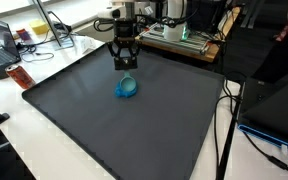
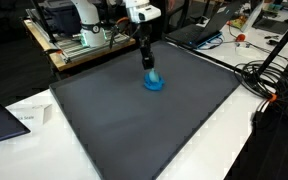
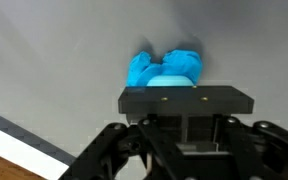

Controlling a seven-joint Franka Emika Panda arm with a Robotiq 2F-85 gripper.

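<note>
A crumpled bright blue soft object [image 1: 127, 88] lies on a large dark grey mat [image 1: 94, 125] in both exterior views, toward the mat's far side. My gripper [image 1: 125, 66] points straight down right over it. In an exterior view a separate pale teal object hangs from the gripper [image 2: 148, 66], whose fingers stand close together on its top part. The wrist view has the blue object [image 3: 164, 68] just beyond the gripper's black body, which hides the fingertips.
The mat [image 2: 134, 120] covers most of a white table. A rack with electronics [image 1: 179, 38] stands behind the mat. Cables [image 2: 269, 80] trail beside one edge. A laptop [image 1: 2, 50] and a small red item [image 1: 20, 76] sit off the mat's corner.
</note>
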